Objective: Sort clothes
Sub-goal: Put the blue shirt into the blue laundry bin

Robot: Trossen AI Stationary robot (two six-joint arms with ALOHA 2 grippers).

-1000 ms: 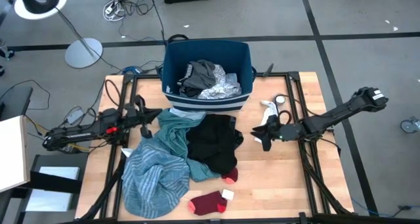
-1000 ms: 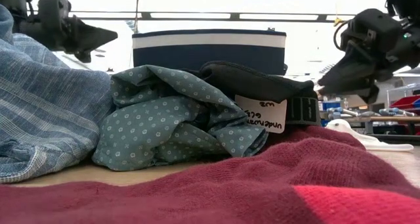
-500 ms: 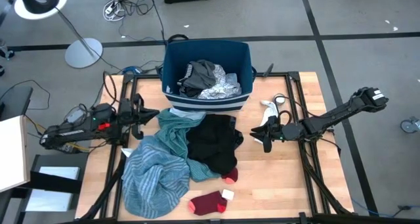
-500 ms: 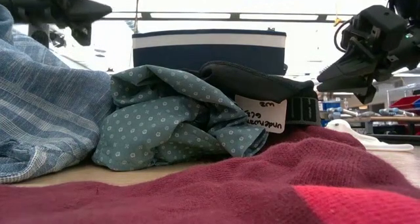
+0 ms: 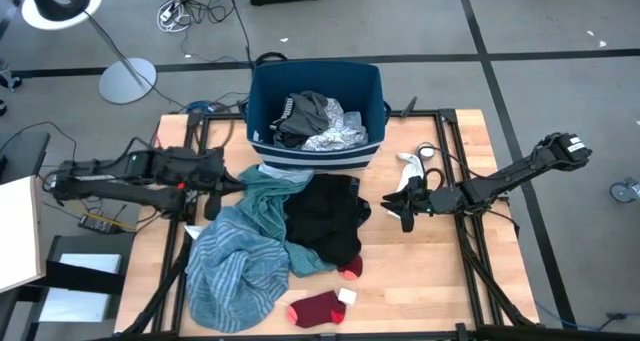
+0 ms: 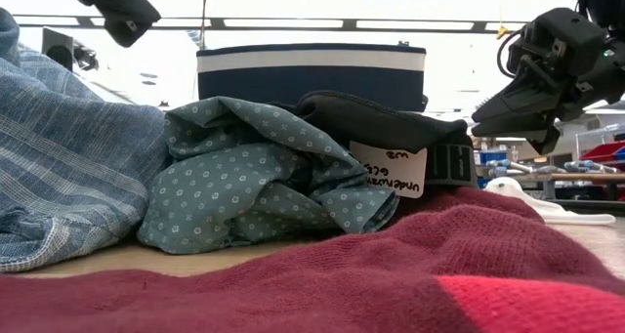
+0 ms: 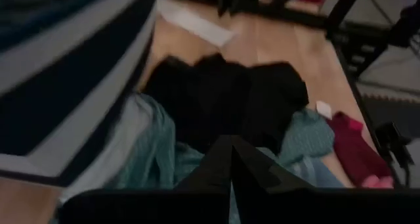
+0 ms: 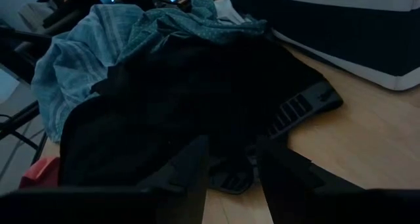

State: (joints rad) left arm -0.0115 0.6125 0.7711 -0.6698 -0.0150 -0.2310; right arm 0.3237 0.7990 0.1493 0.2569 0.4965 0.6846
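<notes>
A heap of clothes lies on the wooden table: a teal striped garment (image 5: pixel 232 271), a teal dotted one (image 5: pixel 268 186) and a black one (image 5: pixel 325 219). A red sock (image 5: pixel 318 308) lies at the near edge, and a second red sock (image 5: pixel 350 269) pokes out by the black garment. My left gripper (image 5: pixel 212 199) is shut and empty, raised above the heap's left end and tipped down at it (image 7: pixel 231 159). My right gripper (image 5: pixel 405 216) is open and empty, just right of the black garment (image 8: pixel 197 86) and above the table.
The navy bin (image 5: pixel 372 81) stands at the table's far edge and holds grey and white patterned clothes (image 5: pixel 315 121). A small white item (image 5: pixel 410 164) lies on the table beyond the right gripper. Bare wood (image 5: pixel 430 281) shows at the near right.
My left gripper has risen above the heap's left end and tipped from level to pointing down. It stays shut. The clothes have not moved.
</notes>
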